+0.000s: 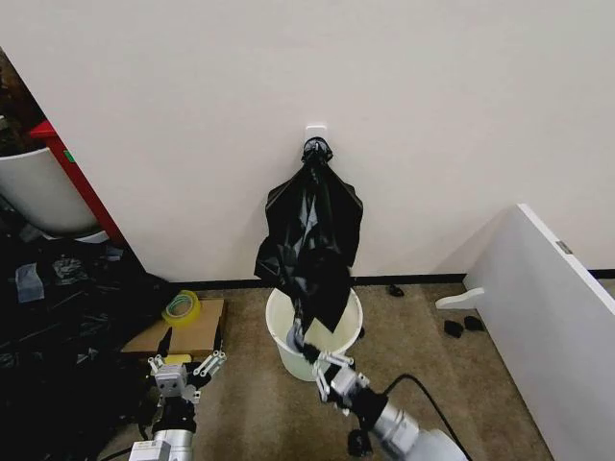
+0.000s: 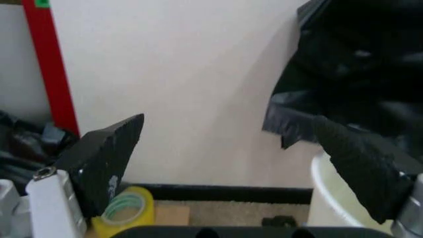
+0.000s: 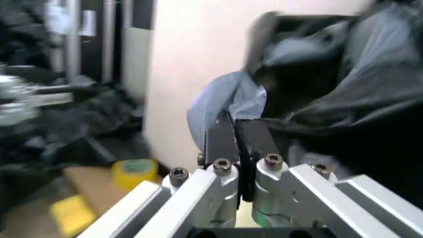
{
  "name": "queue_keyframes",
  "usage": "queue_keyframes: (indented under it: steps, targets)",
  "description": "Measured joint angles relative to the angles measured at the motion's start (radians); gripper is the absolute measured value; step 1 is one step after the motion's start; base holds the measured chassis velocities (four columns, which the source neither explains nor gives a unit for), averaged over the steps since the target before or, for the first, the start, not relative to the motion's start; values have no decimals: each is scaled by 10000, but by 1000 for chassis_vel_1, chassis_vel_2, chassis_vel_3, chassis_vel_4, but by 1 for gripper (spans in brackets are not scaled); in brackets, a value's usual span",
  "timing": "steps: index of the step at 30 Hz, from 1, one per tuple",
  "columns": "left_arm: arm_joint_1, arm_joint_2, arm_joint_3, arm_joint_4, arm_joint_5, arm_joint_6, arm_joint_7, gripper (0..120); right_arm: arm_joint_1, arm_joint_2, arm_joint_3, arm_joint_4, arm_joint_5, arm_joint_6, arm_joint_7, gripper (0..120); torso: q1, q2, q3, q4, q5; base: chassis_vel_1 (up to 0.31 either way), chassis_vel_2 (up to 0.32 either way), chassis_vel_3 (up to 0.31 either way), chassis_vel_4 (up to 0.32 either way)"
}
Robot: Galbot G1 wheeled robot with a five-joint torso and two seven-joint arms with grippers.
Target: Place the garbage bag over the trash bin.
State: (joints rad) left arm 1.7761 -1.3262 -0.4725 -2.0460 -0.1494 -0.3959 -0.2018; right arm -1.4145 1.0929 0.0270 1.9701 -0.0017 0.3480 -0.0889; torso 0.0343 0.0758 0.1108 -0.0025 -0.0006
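I see the garbage bag [image 1: 309, 240] hanging from a wall hook, its lower edge dipping into the trash bin [image 1: 284, 346] directly beneath. My right end effector [image 1: 315, 352], at the bin's near rim, looks pinched shut on a fold of it. The film is thin, limp and slippery; the hem seems the best hold. My left end effector [image 1: 183, 373] waits wide apart left of the bin.
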Motion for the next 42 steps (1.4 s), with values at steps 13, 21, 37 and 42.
queue_keyframes:
  steps: [13, 21, 37, 42]
  targets:
    - [-1164, 1661, 467, -971, -1487, 950, 450, 100, 495, 517, 420, -330, -1225, -419, 747, 0, 0, 0, 0, 0, -2, 0, 0, 0, 0]
    - [-3707, 5649, 1342, -1879, -4364, 2881, 899, 100, 694, 737, 593, -643, -2248, -49, 779, 0, 0, 0, 1, -3, -3, 0, 0, 0, 0]
    - [-9896, 6848, 5619, -1301, -6605, 6630, -703, 100, 607, 911, 899, -853, -3398, 762, 529, 0, 0, 0, 1, -2, 2, 0, 0, 0, 0]
    - [-10931, 6917, 6315, -938, -6847, 7374, -706, 100, 492, 839, 956, -734, -3284, 805, 524, 0, -1, -1, 0, 2, 2, 0, 0, 0, 0]
